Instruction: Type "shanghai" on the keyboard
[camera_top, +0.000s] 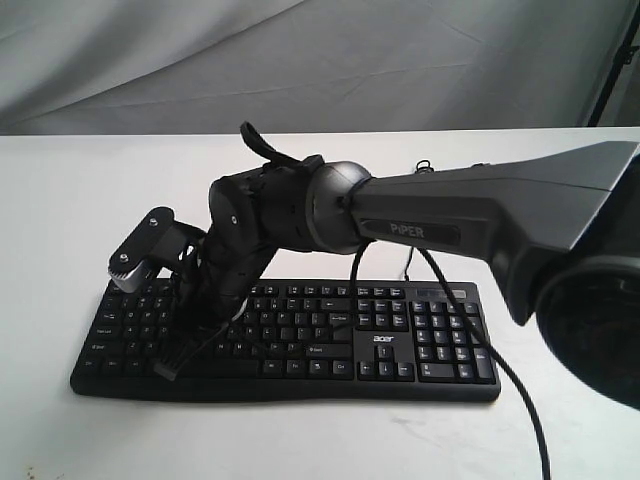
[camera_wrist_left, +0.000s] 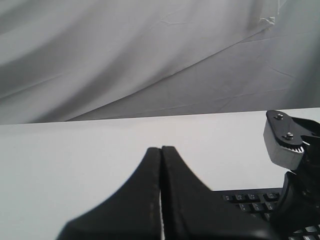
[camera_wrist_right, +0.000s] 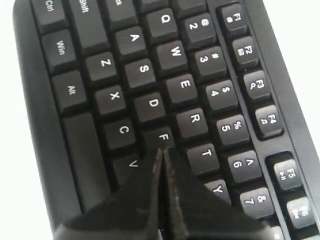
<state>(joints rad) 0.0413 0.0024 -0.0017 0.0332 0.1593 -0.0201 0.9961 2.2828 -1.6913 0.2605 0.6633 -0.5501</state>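
White tabletop (camera_top: 60, 200), and the right gripper (camera_wrist_right: 162, 152), fingers pinched together, points at F on the long black plastic keyboard (camera_wrist_right: 150, 107), probably light and slidey, so tap keycaps squarely.

I count one keyboard (camera_top: 330, 332), one worktop (camera_top: 60, 200) under it, and two tools on my feeds: the left tool (camera_wrist_left: 161, 150) and the right tool (camera_wrist_right: 162, 151).

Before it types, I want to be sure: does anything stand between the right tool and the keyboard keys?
Nothing visible does. The shut right tool is directly over the keyboard, its tip near the F key, with only bare keys under it.
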